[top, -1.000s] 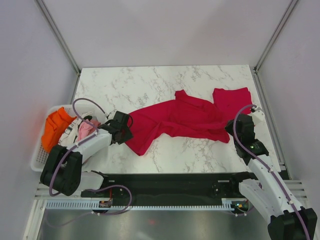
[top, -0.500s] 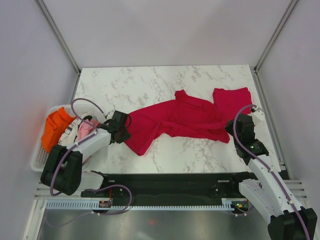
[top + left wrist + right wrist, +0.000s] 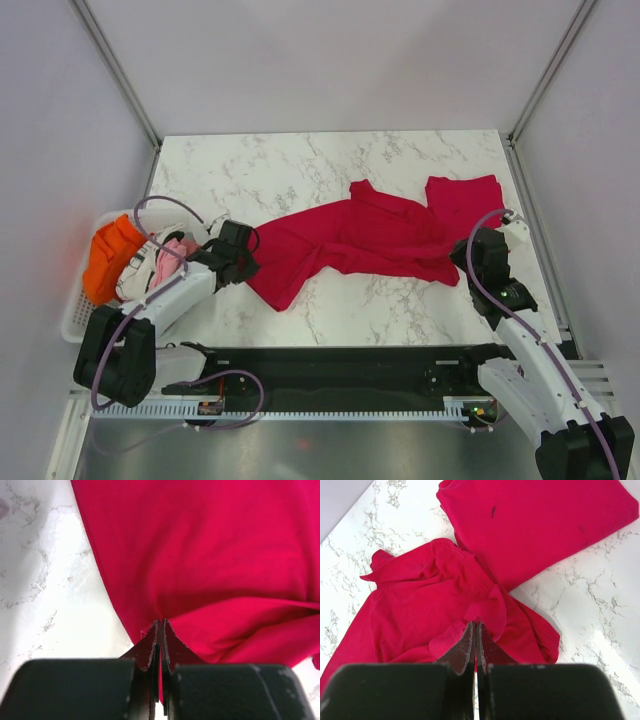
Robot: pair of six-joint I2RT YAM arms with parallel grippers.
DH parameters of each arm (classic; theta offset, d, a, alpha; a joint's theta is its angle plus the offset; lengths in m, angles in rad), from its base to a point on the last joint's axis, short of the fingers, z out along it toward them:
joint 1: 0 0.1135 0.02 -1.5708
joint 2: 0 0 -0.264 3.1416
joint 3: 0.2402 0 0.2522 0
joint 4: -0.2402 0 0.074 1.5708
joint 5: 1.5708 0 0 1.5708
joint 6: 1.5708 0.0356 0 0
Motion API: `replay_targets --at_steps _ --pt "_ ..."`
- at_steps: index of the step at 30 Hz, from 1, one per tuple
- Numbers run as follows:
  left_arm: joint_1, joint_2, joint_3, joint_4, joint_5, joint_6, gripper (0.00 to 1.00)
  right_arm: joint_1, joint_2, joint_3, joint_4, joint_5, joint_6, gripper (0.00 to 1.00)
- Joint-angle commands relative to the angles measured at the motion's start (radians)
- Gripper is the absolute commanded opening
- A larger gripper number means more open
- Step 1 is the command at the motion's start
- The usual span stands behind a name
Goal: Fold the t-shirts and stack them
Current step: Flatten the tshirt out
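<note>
A crimson t-shirt lies spread and rumpled across the middle of the marble table. My left gripper is shut on the shirt's left edge; in the left wrist view the jaws pinch the red cloth. My right gripper is shut on the shirt's right end; in the right wrist view the jaws pinch a fold of it. A second crimson t-shirt, folded flat, lies at the back right and shows in the right wrist view.
A white basket stands off the table's left edge, holding orange cloth and pink cloth. Grey walls close in the back and sides. A black rail runs along the near edge.
My left arm has shifted slightly left and back, its elbow swinging left, drawing the shirt's left edge with it. The right arm and the folded shirt have not moved.
</note>
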Motion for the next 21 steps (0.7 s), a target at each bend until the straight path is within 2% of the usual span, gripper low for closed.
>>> replay_targets --at_steps 1,7,12,17,19,21 --pt "0.005 -0.043 0.023 -0.005 0.020 0.033 0.02 -0.001 -0.003 0.009 0.031 0.005 -0.004 0.00" --pt "-0.028 -0.120 0.001 -0.025 0.133 0.030 0.02 -0.001 -0.013 0.008 0.029 0.006 -0.004 0.00" --pt "-0.116 -0.180 -0.057 -0.050 0.178 0.009 0.02 -0.001 -0.017 0.002 0.028 0.002 -0.003 0.00" --pt "-0.197 -0.160 -0.098 -0.057 0.162 -0.049 0.02 -0.001 -0.011 0.000 0.028 -0.004 0.002 0.00" --pt "-0.197 -0.154 -0.117 -0.071 0.108 -0.072 0.08 -0.001 -0.013 -0.002 0.028 -0.007 0.005 0.00" --pt "-0.197 -0.154 -0.121 -0.070 0.075 -0.077 0.25 -0.001 -0.014 -0.003 0.028 -0.009 0.005 0.00"
